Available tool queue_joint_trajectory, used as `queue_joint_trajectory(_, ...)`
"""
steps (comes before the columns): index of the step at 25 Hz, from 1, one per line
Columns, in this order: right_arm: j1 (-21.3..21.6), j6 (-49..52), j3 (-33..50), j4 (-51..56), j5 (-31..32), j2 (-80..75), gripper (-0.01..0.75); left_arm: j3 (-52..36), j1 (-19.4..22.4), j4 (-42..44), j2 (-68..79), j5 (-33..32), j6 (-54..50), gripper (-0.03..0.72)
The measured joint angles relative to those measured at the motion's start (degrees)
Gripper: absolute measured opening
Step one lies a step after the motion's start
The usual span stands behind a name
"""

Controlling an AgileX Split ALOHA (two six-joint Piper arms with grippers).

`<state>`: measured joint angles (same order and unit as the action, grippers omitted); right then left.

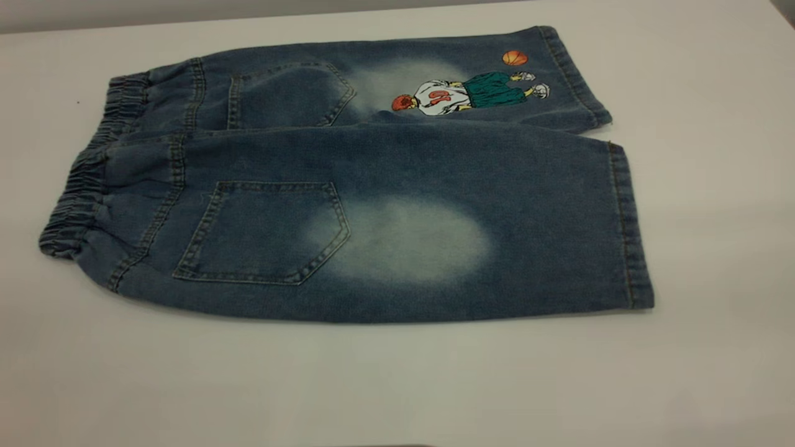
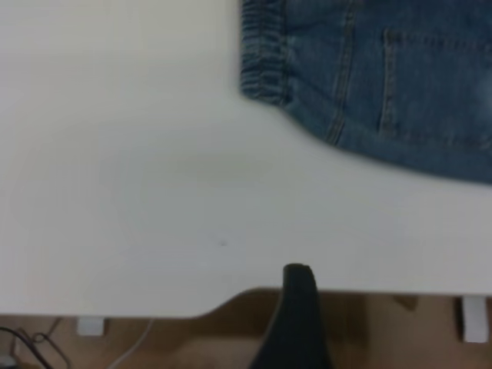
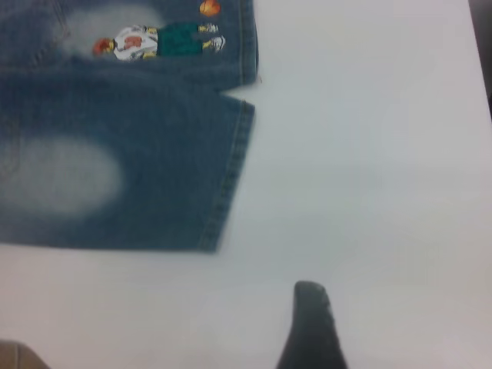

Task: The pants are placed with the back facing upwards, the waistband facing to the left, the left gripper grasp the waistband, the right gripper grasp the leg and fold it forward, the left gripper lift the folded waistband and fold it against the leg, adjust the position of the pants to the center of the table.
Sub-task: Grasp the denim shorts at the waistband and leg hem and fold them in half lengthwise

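While the pants point(image 1: 348, 186) lie flat, both hands are empty; shirt number unreadable.

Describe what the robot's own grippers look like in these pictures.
Little shows. In the left wrist view, the left gripper appears only as one dark, matte black finger with a rounded tip, widening toward its base. In the right wrist view, the right gripper looks the same: a single black, blunt-tipped finger. No markings or cables on either can be made out. The exterior view shows neither arm.

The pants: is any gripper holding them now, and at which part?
Nothing is held. The pants lie flat on the table; the left gripper and right gripper are apart from them.
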<state>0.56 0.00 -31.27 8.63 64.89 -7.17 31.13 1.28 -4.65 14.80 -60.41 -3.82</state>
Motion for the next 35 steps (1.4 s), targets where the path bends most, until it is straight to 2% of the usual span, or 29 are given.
queue_joint_trajectory(8,0.0,0.0,-8.8,1.2,-5.1,-14.5,0.531,9.4,0.0,-2.4,26.4,10.8,-2.4,0.565)
queue_joint_trajectory(14,0.0,-0.6,-10.1,4.4,-8.2,-22.2,0.544,15.4,0.1,-2.6,46.4,16.1,-2.5,0.565)
queue_joint_trajectory(20,0.0,-1.1,-10.2,5.5,-8.8,-24.6,0.545,23.9,1.2,-2.7,64.5,16.5,-2.5,0.565)
queue_joint_trajectory(25,0.0,-1.6,-10.2,5.6,-9.0,-24.8,0.547,27.4,1.4,-2.8,73.7,16.8,-2.7,0.565)
queue_joint_trajectory(32,0.0,-2.3,-10.2,5.6,-9.0,-24.8,0.547,28.9,7.1,-3.1,82.4,17.1,-4.0,0.565)
queue_joint_trajectory(35,0.0,-2.3,-10.2,5.6,-9.0,-24.8,0.547,28.9,8.0,-3.1,85.2,17.5,-4.1,0.565)
